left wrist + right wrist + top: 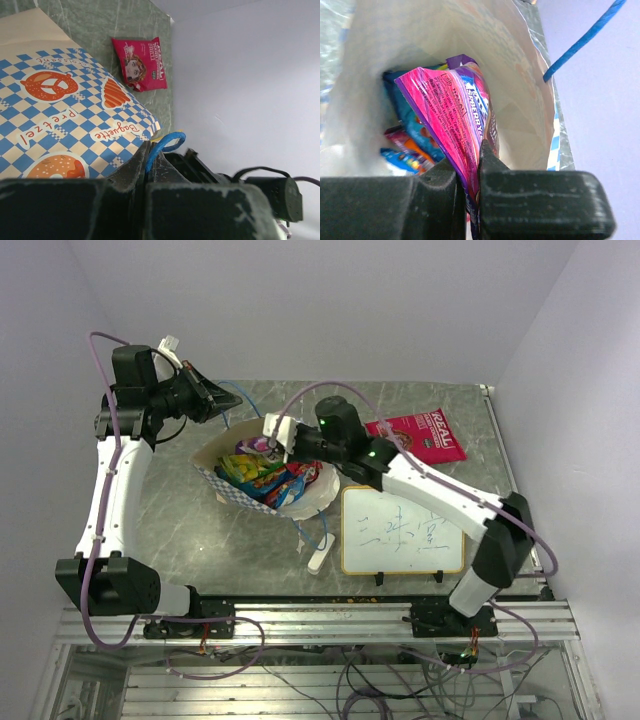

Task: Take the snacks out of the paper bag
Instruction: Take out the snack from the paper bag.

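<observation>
The paper bag [228, 488] stands upright mid-table, its mouth open upward, with several bright snack packets [262, 475] inside. Its blue-and-white checkered side [60, 125] fills the left part of the left wrist view. My left gripper [148, 159] is shut on the bag's blue cord handle [167, 142] at the bag's far left end [222, 400]. My right gripper [470, 172] is at the bag's mouth [283, 440], shut on a pink-purple snack packet [452, 120]. Other blue and orange packets [407, 145] lie deeper in the bag. A pink-red packet [420, 433] lies on the table at the far right.
A framed whiteboard [400, 530] stands to the right of the bag. A white eraser block [320, 557] lies in front of the bag near a loose blue cord [318, 525]. The pink-red packet also shows in the left wrist view [141, 64], close to the back wall.
</observation>
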Controlling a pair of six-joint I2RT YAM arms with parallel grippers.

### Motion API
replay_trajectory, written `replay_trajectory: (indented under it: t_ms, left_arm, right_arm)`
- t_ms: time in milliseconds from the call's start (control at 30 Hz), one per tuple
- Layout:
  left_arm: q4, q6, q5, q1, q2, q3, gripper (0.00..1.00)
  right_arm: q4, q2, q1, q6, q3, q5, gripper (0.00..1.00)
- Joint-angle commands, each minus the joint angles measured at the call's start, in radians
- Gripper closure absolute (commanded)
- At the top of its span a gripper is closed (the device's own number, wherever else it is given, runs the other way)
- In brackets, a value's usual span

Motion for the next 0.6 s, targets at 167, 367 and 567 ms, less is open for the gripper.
replay_trajectory:
  t_ms: [167,367,567]
  left_arm:
    - [0.029,0.000,-0.015,0.013,0.045,0.019,0.93]
    - [0.040,-0.007,-0.007,0.013,0.066,0.030,0.93]
    - [0.037,0.000,-0.003,0.014,0.083,0.046,0.93]
  right_arm:
    - [-0.046,-0.378,-0.002,0.090,-0.133,-0.118,1.00]
    - [-0.013,-0.540,-0.003,0.132,-0.148,0.089,1.00]
    - [0.153,-0.615,-0.015,0.091,-0.228,0.397,1.00]
